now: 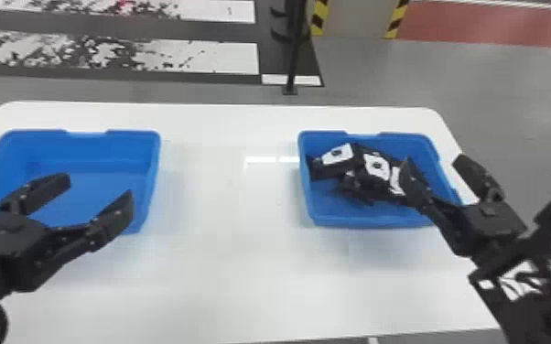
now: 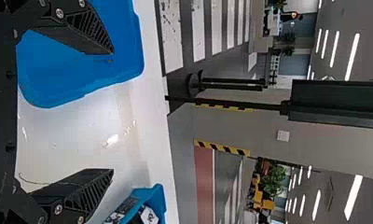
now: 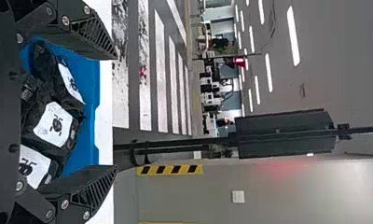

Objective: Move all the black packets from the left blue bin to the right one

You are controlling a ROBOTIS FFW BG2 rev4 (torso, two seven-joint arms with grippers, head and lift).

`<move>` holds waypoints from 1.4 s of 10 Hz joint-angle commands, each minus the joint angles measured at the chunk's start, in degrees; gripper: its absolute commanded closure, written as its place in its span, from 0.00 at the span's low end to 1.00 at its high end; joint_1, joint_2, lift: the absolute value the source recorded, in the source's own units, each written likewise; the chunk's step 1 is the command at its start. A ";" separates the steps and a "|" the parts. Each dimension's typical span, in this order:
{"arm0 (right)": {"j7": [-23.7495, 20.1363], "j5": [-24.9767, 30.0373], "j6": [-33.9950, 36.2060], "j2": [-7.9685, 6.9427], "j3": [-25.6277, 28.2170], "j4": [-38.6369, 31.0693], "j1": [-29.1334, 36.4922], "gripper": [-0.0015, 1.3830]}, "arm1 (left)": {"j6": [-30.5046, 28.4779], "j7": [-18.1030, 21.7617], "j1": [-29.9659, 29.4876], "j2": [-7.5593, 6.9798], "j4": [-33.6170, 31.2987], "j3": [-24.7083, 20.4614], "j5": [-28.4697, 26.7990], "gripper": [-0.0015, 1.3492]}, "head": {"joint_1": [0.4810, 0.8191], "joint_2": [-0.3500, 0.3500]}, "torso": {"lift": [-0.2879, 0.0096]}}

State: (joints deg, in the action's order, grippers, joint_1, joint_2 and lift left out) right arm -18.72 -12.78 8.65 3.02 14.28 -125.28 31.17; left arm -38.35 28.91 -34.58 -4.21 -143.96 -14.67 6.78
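Your left gripper (image 1: 95, 188) has its fingers wide apart, no hold on anything, tips over the left blue bin (image 1: 94, 148). Probably just held open. Your right gripper (image 1: 434, 163) is also well open and holding nothing, inner finger over the right blue bin (image 1: 370, 223), outer one past its right wall. Likely kept wide to let packets drop or nudge them in; whether it touches any, can't tell.

Bins sit one by each pair of fingers, bare tabletop (image 1: 224, 256) between, likely so each arm gets its own side. Black packets (image 1: 377, 167) are in the right bin, left of your right inner finger, loosely heaped, probably as dropped. White labels (image 3: 56, 123) mostly face up. Heap's long axis slants from the left wall down toward that inner finger. The packet farthest from those fingers lies more crosswise, its right end tipped slightly away from you; the middle one slants nearer you on its right. Which end is the front, can't tell. Transfer looks about done; check behind your left fingers before calling it.
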 commanded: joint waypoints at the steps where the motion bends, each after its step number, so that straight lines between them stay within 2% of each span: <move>1: 0.17 1.24 -2.47 -1.61 0.00 -5.99 7.07 0.15 | 4.75 0.00 -3.24 -0.01 -0.11 -0.76 -0.83 0.12 | 0.63 0.39 | 0.50; 2: 0.79 1.47 -5.28 -2.67 0.00 -7.96 11.01 0.16 | 8.26 0.00 -4.93 0.08 -0.11 -1.56 -1.98 0.12 | 0.63 0.41 | 0.50; 3: 1.14 1.81 -7.81 -3.07 0.00 -9.22 14.81 0.16 | 13.47 0.00 -7.60 0.43 0.03 -3.04 -2.43 0.12 | 0.63 0.42 | 0.50; 4: 1.49 2.04 -9.92 -3.07 0.00 -10.07 17.76 0.16 | 15.15 0.00 -9.71 0.96 0.03 -3.95 -2.66 0.11 | 0.63 0.44 | 0.50; 5: 1.84 2.38 -11.61 -3.07 0.00 -10.91 20.57 0.16 | 17.97 0.00 -11.82 1.75 0.03 -5.33 -2.78 0.11 | 0.63 0.45 | 0.50; 7: 2.54 3.98 -13.72 -3.07 -1.26 -12.88 25.07 0.16 | 22.47 -0.43 -13.93 4.36 0.17 -7.95 -3.69 0.11 | 0.63 0.50 | 0.50; 8: 2.72 3.75 -13.72 -3.07 -1.71 -12.88 25.78 0.16 | 23.87 -0.70 -14.35 4.36 0.88 -8.75 -3.69 0.11 | 0.63 0.55 | 0.50; 10: 2.72 4.44 -13.86 -3.07 -1.94 -12.88 25.50 0.16 | 24.15 -1.49 -14.21 4.36 1.30 -7.38 -3.69 0.12 | 0.63 0.60 | 0.50; 14: 2.72 4.44 -13.86 -3.07 -2.29 -13.02 25.07 0.16 | 24.30 -4.65 -14.35 4.36 1.44 -4.53 -0.38 0.12 | 0.63 0.57 | 0.50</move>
State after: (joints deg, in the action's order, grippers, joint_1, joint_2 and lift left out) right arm -15.99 -8.42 -5.19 0.18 12.01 -138.29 56.26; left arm -14.05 24.34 -48.92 0.00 -142.52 -19.42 6.09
